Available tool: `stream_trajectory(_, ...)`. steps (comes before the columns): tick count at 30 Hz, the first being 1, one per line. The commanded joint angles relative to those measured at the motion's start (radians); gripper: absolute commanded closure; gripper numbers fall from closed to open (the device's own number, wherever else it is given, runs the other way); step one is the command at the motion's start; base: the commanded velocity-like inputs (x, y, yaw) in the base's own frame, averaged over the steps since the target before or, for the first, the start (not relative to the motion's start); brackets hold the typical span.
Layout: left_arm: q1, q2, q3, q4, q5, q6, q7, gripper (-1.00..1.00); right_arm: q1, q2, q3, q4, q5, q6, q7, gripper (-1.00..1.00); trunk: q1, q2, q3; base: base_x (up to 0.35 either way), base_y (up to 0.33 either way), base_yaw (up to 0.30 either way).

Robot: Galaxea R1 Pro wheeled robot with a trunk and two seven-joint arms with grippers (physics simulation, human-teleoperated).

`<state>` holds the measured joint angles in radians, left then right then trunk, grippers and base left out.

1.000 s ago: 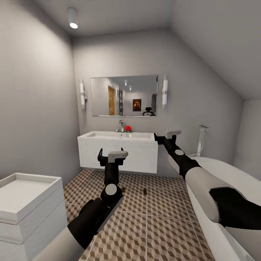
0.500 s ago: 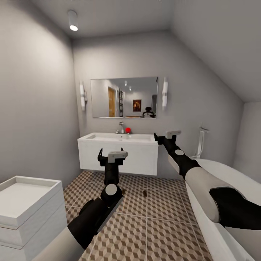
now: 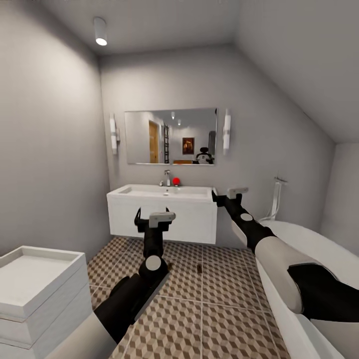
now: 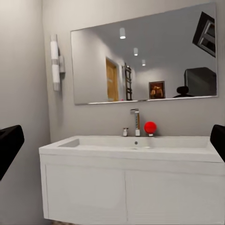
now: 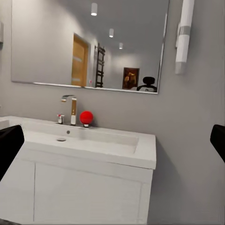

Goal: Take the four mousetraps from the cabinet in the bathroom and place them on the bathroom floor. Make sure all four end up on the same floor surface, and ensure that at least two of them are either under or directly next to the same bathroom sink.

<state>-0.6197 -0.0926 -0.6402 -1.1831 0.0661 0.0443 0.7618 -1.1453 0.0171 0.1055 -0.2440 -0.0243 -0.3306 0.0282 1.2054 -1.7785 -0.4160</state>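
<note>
Two small dark mousetraps lie on the cube-patterned bathroom floor (image 3: 224,319) in front of the white sink (image 3: 162,192). One mousetrap (image 3: 199,268) lies in the open, the other (image 3: 170,266) shows beside my left forearm. My left gripper (image 3: 152,214) is raised in front of the sink's vanity, open and empty. The right gripper (image 3: 224,195) hovers by the sink's right corner, open too. In both wrist views the sink (image 4: 131,145) (image 5: 93,140) fills the wide gap between black fingertips (image 4: 9,145) (image 5: 218,140). The cabinet is out of view.
A white drawer unit (image 3: 35,284) stands at the near left. A white bathtub (image 3: 304,259) with a tall tap (image 3: 276,197) runs along the right. On the sink stand a faucet (image 3: 167,177) and a red ball (image 3: 176,182), under a wall mirror (image 3: 170,136).
The whole picture has slid down a little, so the camera has moved. Both arms have sunk slightly and both grippers stay open.
</note>
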Motion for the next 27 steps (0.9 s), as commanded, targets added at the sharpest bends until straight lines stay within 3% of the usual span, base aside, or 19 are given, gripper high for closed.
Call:
stream_trajectory(1, 0.001, 0.001, -0.003, 0.005, 0.005, 0.002, 0.007, -1.00, 0.004, 0.000, 0.003, 0.002, -0.002, -0.005, 0.002, -1.00, -0.004, 0.006, 0.002, 0.000, 0.000, 0.000)
stream_trajectory(8, 0.031, 0.001, -0.003, 0.068, 0.006, -0.045, 0.006, -1.00, 0.039, 0.000, 0.003, 0.003, -0.002, -0.039, 0.002, -1.00, -0.031, 0.055, 0.024, 0.000, 0.000, 0.000)
stream_trajectory(18, 0.073, 0.001, -0.003, 0.195, 0.006, -0.179, 0.007, -1.00, 0.103, 0.001, 0.003, 0.005, -0.002, -0.098, 0.003, -1.00, -0.069, 0.125, 0.055, 0.000, 0.000, 0.000)
stream_trajectory(27, 0.165, 0.001, -0.003, 0.334, 0.005, -0.292, 0.005, -1.00, 0.200, 0.000, 0.003, 0.004, 0.012, -0.122, 0.002, -1.00, -0.104, 0.188, 0.083, 0.000, 0.000, 0.000)
